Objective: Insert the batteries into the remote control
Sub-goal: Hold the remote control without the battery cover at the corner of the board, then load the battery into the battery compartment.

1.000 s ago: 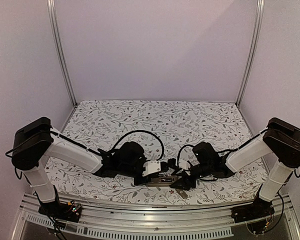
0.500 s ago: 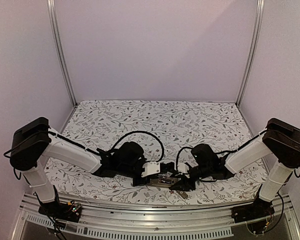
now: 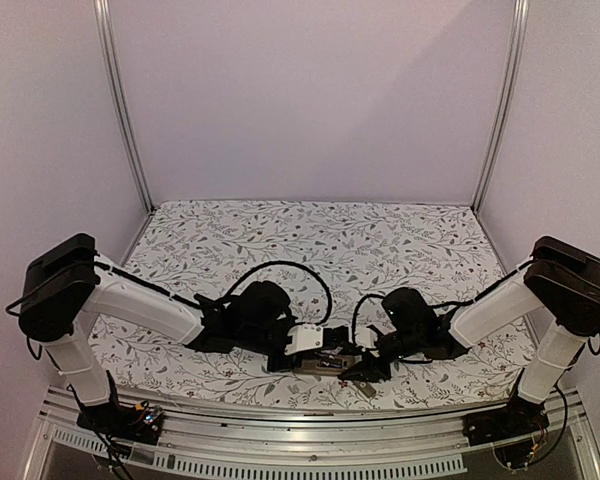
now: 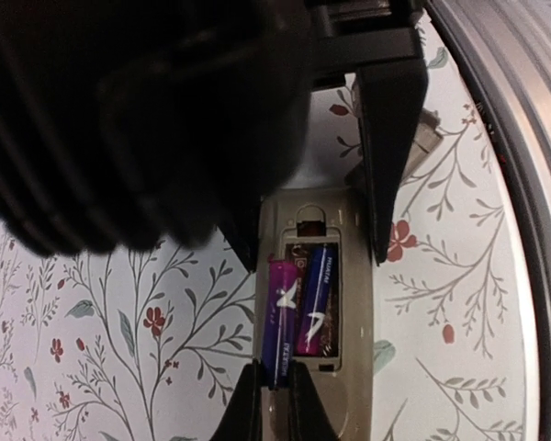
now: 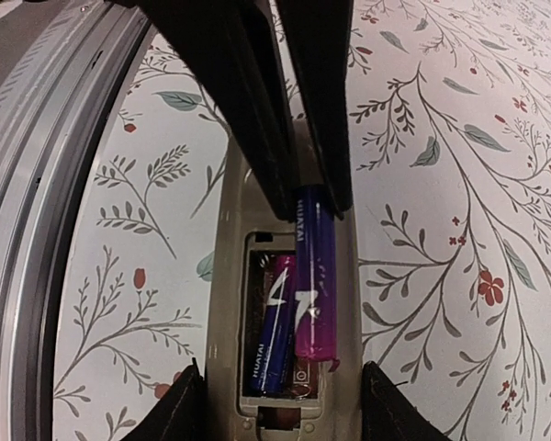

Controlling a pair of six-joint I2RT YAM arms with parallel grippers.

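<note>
Remote (image 5: 225, 303): where is it lying?

It is lying on the floral cloth (image 5: 441, 230) at the near edge, midway between the two arms and alongside the metal rail (image 5: 37, 184). Its tan-grey back is facing up, showing an open recess (image 5: 260, 262).

What is sitting in that recess?

Two cells, both slim and blue-violet with magenta ends and white lettering. The flat battery (image 5: 271, 344) is lying down in the near slot, on the rail side. The lifted battery (image 5: 312, 276) is slanting over the far slot. Its magenta end is still above the right end of the recess, while its left end is riding above the recess rim.

And the claws?

The left claw (image 4: 274, 395) is pinching that raised left end, its fingers closed tight on the lifted battery. The right claw (image 5: 282, 404) is straddling the remote's right end, one finger pressing on each long edge, clamping the body between them.
</note>
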